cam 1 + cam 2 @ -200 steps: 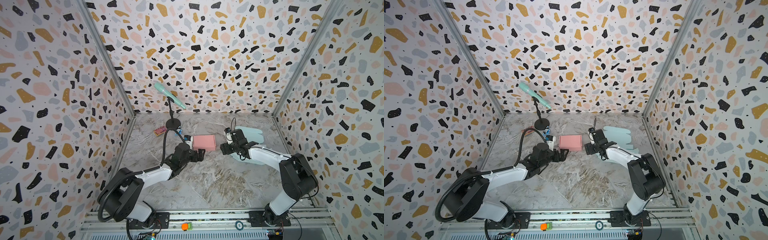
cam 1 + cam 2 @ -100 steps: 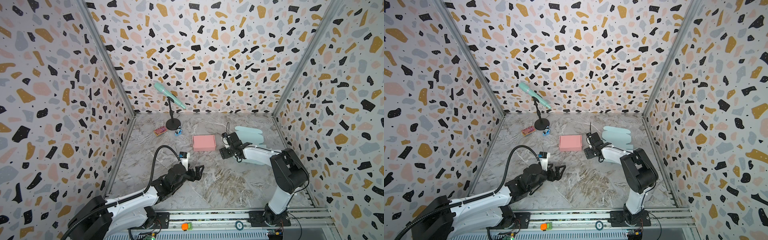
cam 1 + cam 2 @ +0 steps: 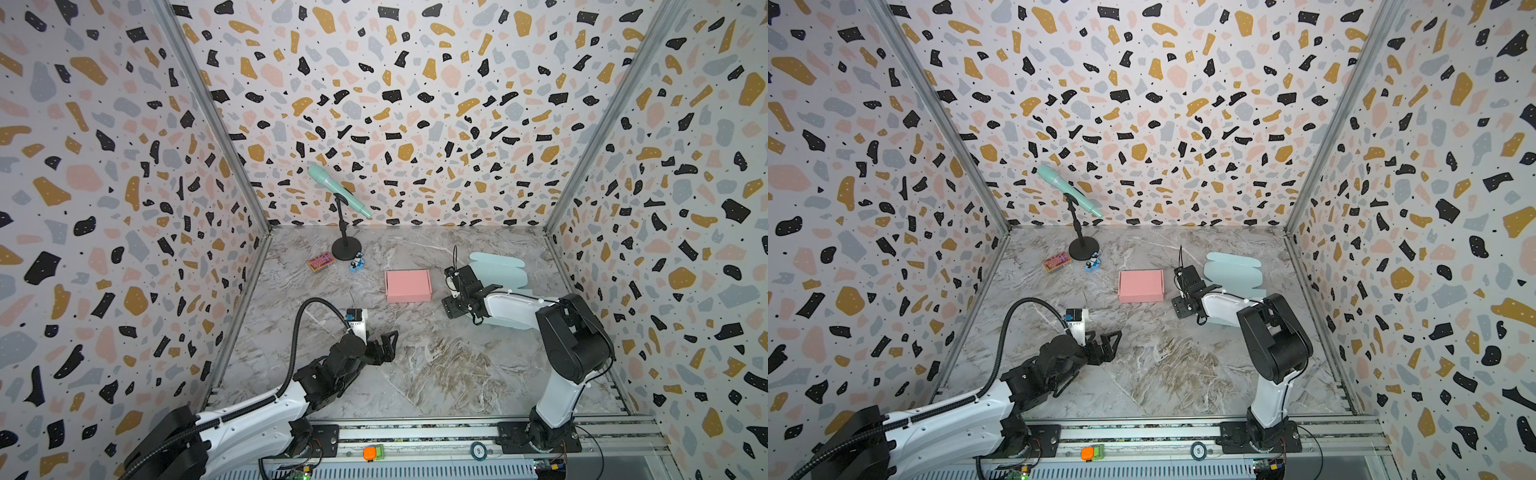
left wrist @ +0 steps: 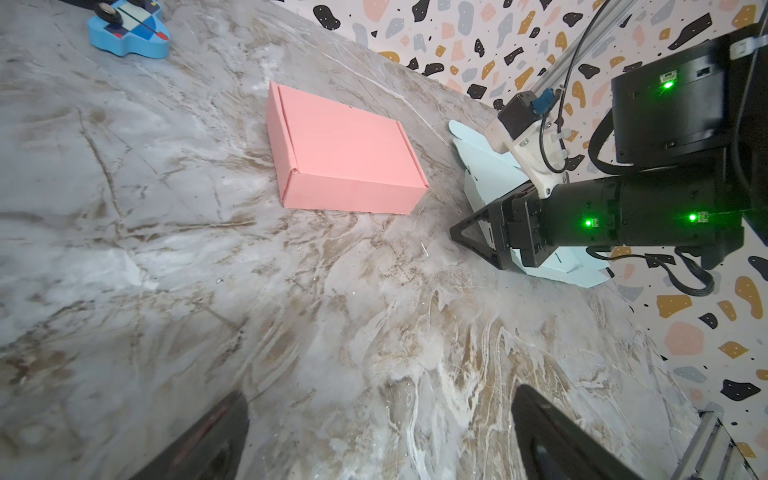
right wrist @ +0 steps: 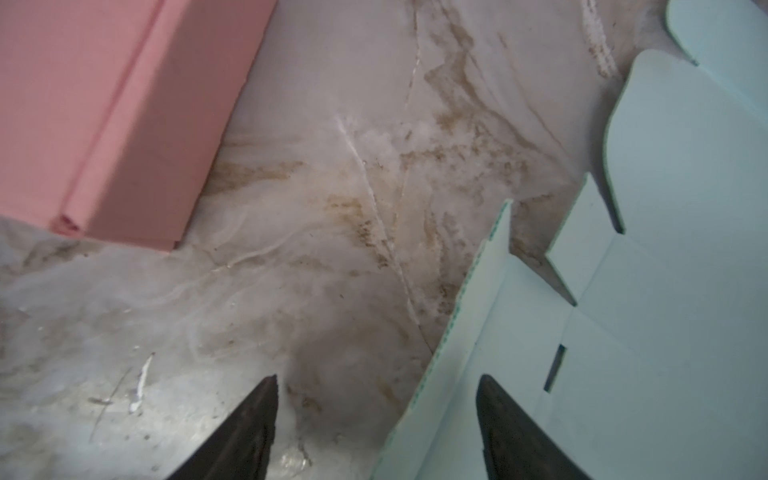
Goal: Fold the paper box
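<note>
Pink paper box (image 3: 408, 286) sits closed mid-table. Mint flat blank (image 3: 498, 270) at its 3 o'clock. R gripper (image 5: 376, 382) is spread, 1 finger over the blank's edge. L gripper (image 3: 388, 347) gapes wide at 7 o'clock. Mic stand (image 3: 346, 250), blue toy (image 3: 356, 264) and small pack (image 3: 321, 262) at 11, close together.

No words or numbers can be read anywhere here.

The little card (image 3: 321, 262) near the microphone stand (image 3: 345, 250) has a busy pink and orange print. It is too small to read.

The blue toy (image 4: 129, 29) has red, white and dark shapes on it, but they do not make letters.

The flat light blue box sheet (image 5: 665, 291) has tiny green marks along one edge.

The round badge (image 3: 478, 450) on the front rail (image 3: 415, 432) has a mark, but it is too small to make out.
</note>
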